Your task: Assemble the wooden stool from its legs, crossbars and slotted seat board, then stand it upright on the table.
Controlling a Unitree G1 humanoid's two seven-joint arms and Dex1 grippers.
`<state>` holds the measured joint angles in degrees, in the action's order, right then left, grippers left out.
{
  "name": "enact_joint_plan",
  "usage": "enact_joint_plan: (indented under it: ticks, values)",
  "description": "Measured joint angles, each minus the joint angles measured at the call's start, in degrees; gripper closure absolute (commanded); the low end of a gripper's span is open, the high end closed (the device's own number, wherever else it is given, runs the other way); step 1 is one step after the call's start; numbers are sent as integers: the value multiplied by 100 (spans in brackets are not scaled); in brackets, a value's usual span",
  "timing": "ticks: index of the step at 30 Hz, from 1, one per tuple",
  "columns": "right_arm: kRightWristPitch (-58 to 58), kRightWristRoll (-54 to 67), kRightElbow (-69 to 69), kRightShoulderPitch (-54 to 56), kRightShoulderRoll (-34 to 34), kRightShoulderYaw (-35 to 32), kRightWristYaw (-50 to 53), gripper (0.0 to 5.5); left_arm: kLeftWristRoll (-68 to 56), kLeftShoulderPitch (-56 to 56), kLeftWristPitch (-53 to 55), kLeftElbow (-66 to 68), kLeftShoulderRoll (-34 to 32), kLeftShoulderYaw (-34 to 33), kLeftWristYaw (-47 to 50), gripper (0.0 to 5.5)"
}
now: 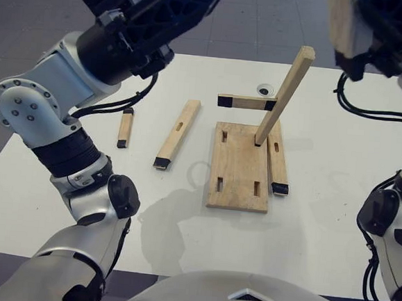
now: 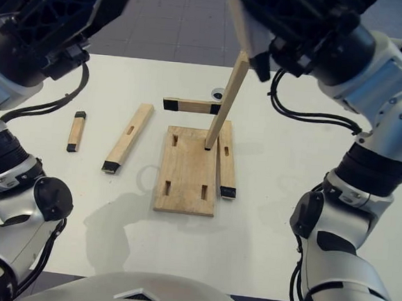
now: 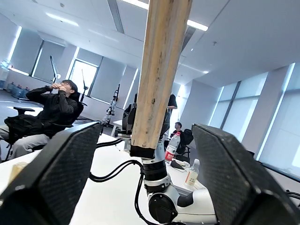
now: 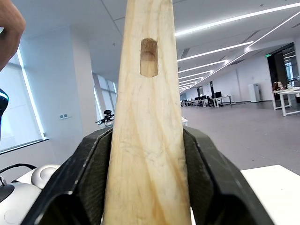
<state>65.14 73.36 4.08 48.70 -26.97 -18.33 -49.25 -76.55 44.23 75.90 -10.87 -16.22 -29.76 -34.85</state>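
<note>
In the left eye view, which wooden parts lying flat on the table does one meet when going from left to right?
short crossbar → slotted leg → seat board → second leg, lying along the board's right edge

Open office with tall windows (image 3: pixel 276 112), ceiling strip lights (image 4: pixel 234 19) and grey floor (image 1: pixel 267 23)

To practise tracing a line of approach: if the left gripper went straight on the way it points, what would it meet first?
Likely the wooden leg held by the right gripper: it stands between the left gripper's open fingers; how far off is unclear.
</note>
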Motion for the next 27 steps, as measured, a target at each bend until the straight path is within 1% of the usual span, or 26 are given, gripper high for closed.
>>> enact_joint_plan:
  ticks: [10,14,16,20,23,27]
  values:
    - [-211,-212,436,-307,232,790,22,343,-367,17,-599,30,-190,774,363,191]
    - [-386,-680,511,-487,202,1242,-130,343,-583,51,-735,33,-165,1095,586,191]
    - [-531,-852,511,-507,198,1349,-244,344,-607,50,-789,35,-172,1204,701,191]
    - [-626,-1042,505,-513,182,1508,-380,346,-637,27,-846,30,-273,1430,845,257]
    - [-630,-1123,480,-512,160,1552,-455,346,-635,-77,-850,6,-484,1518,835,305]
    - [-626,-1228,475,-512,139,1667,-481,346,-565,-122,-856,-49,-790,1627,732,321]
